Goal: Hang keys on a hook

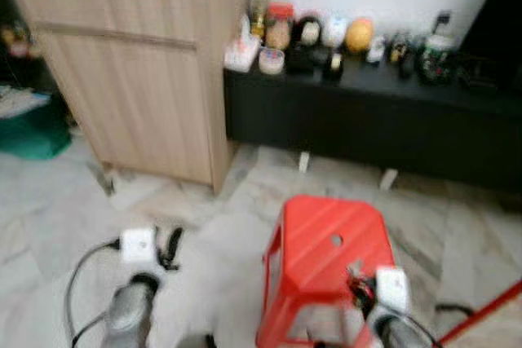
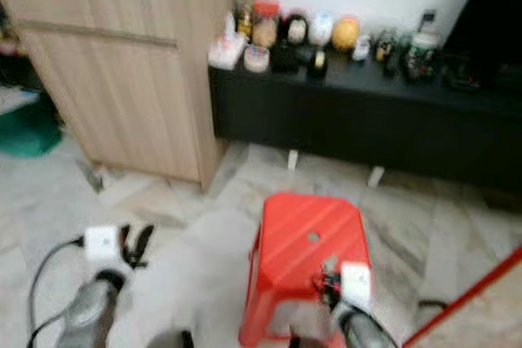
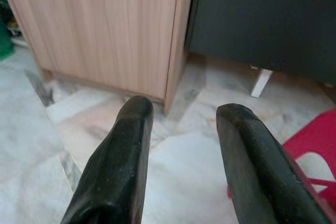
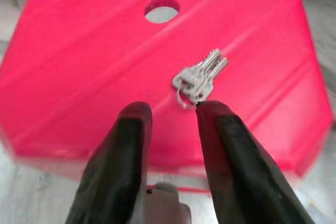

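The red stool [image 1: 330,262] is standing on the floor at 5 o'clock, and the keys [image 4: 198,78] are lying on its seat. The right end effector [image 4: 170,113] is hovering just before them, half open and empty. I would centre both fingers around the keys. The left end effector [image 3: 184,116] is hanging open, empty.

Small bunch of silver keys [image 4: 199,80] on a ring, lying flat on red stool [image 4: 94,61] top

Right gripper [image 4: 169,109] jaws parted over bare red stool [image 4: 94,61] top — keys [image 4: 199,80] just ahead of one fingertip, seat hole [image 4: 161,11] farther ahead.
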Available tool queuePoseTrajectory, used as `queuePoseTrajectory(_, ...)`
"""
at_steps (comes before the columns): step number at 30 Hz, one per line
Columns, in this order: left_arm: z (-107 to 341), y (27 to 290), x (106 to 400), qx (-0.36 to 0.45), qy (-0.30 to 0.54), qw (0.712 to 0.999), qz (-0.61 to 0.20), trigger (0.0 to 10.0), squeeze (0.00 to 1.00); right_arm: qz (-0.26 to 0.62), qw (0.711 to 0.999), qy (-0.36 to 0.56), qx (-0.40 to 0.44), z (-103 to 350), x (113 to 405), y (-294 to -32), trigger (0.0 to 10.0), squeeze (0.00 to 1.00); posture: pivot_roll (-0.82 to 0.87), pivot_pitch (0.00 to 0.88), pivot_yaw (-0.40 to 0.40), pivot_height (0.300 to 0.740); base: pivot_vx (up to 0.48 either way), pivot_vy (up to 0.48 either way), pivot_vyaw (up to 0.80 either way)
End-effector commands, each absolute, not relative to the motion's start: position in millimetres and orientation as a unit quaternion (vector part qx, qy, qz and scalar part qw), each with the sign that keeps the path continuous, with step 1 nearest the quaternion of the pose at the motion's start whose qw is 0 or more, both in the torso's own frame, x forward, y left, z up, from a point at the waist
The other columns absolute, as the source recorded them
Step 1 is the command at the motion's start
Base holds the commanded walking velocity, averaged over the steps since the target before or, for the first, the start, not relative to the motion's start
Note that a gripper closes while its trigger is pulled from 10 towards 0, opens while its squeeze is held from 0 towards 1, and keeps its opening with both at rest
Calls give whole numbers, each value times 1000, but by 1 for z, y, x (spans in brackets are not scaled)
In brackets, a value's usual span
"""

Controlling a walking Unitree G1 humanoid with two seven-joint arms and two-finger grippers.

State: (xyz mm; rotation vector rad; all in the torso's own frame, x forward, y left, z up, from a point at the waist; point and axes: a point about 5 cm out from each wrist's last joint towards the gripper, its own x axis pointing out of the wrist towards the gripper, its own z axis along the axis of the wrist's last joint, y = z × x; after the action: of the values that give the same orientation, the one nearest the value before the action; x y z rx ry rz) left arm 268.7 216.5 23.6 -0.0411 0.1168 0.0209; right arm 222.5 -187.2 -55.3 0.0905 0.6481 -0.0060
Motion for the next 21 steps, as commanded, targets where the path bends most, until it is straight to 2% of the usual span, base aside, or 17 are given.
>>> queuePoseTrajectory(1, 23, 208, 270, -31, 56, 998, 2, 10000, 0, -19, 944, 327, 38, -58, 216, -198, 10000, 0, 8, 0, -41, 617, 292, 0, 0)
queuePoseTrajectory(7, 22, 208, 269, -32, 57, 998, 2, 10000, 0, -23, 942, 331, 39, -58, 215, -201, 10000, 0, 8, 0, -40, 617, 274, 0, 0)
queuePoseTrajectory(21, 22, 207, 269, -32, 60, 998, -7, 10000, 0, -16, 944, 327, 42, -59, 214, -200, 10000, 0, -2, 0, -28, 617, 0, 0, 0)
